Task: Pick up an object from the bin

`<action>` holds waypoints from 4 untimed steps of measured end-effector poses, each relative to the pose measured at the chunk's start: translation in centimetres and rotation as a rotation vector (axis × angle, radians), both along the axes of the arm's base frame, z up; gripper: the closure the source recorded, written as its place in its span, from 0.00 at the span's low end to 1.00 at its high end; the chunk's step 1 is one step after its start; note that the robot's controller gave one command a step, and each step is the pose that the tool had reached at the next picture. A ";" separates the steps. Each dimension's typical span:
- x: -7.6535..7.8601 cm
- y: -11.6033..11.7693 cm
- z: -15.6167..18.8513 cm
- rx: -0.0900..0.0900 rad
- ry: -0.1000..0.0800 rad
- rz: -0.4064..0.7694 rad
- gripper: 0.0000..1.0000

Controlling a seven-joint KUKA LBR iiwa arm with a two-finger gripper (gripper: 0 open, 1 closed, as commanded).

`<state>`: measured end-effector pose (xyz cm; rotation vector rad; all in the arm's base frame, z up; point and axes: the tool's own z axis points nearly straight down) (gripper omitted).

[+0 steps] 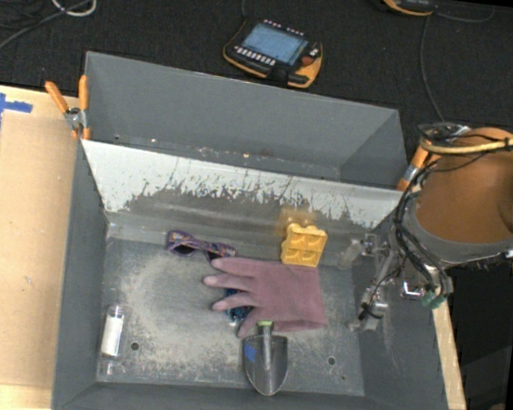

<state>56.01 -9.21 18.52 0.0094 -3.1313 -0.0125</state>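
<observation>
My gripper hangs low at the right side of the bin, close to the right wall. Just left of it lies a mauve glove, flat on the floor with its finger ends pointing left. A yellow toy brick sits behind the glove against the back slope, up and to the left of the gripper. A grey scoop with a green handle lies at the front, its handle touching the glove's lower edge. Nothing shows held in the gripper.
Purple sunglasses lie left of the brick near the back. A small blue thing peeks out under the glove. A white little bottle stands in the front left corner. The arm with its orange cover and cables overhangs the right rim.
</observation>
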 end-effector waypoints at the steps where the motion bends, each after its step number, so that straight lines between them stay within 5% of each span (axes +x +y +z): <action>1: -3.2 -1.8 -7.4 -0.001 -0.006 0.108 0.00; 2: 2.7 6.9 -4.1 -0.006 -0.025 0.033 0.00; 3: 2.5 6.6 -4.3 -0.007 -0.020 0.029 0.00; 4: 2.0 2.2 -6.6 -0.004 -0.023 -0.050 0.00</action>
